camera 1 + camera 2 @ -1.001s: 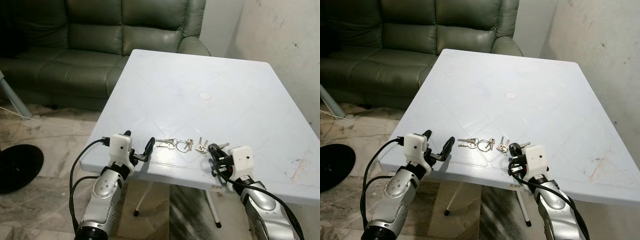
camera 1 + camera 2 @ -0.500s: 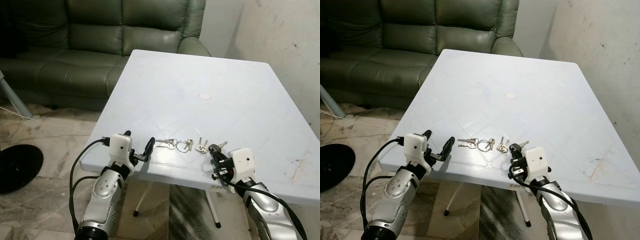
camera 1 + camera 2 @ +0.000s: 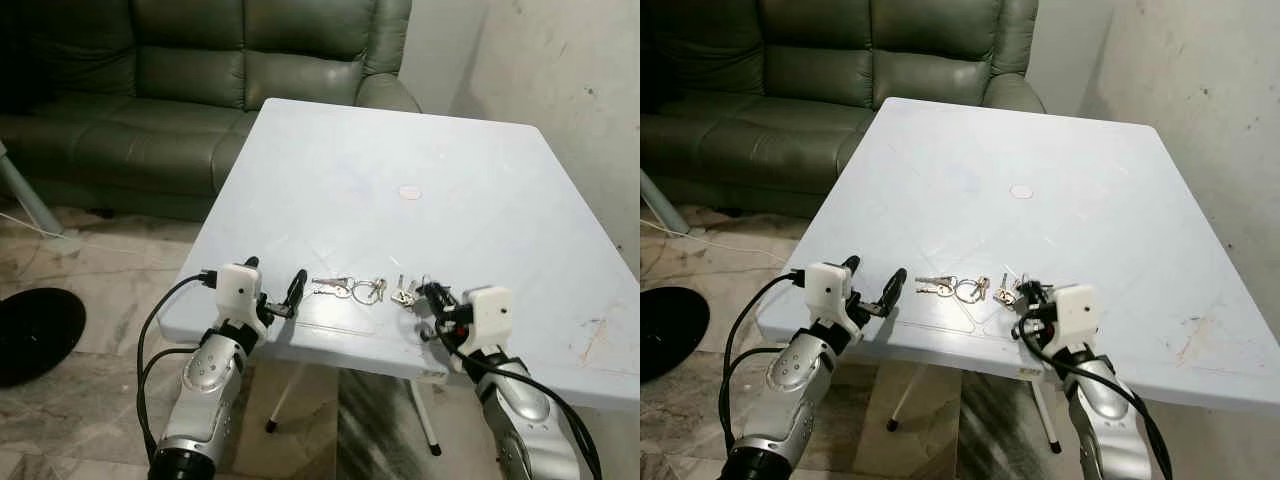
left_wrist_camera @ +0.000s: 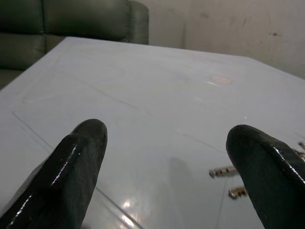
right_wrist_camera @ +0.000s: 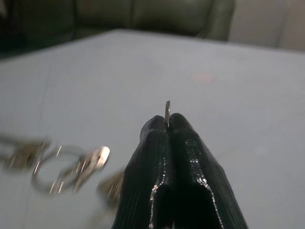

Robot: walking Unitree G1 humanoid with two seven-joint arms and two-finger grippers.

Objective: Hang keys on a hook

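Observation:
Several silver keys on rings lie in a row near the white table's (image 3: 400,140) front edge: one bunch (image 3: 333,287), a ring with keys (image 3: 372,290), and another bunch (image 3: 404,294). My right gripper (image 3: 430,296) sits at the right end of this row, shut on a thin metal key ring (image 5: 167,108) that sticks up between its fingertips (image 5: 167,123). The other keys (image 5: 71,167) lie blurred beside it. My left gripper (image 3: 275,284) rests open over the table's front left edge, with nothing between its fingers (image 4: 76,162). Keys (image 4: 224,171) lie just beyond it.
A small white disc (image 3: 409,192) lies mid-table. A dark green sofa (image 3: 200,90) stands behind the table, and a stained wall (image 3: 570,70) runs along the right. On the marble floor at left sit a black round base (image 3: 30,335) and a white cable (image 3: 100,250).
My right gripper has risen a little at the right end of the row of keys and is now shut on a ring. The left gripper has barely shifted.

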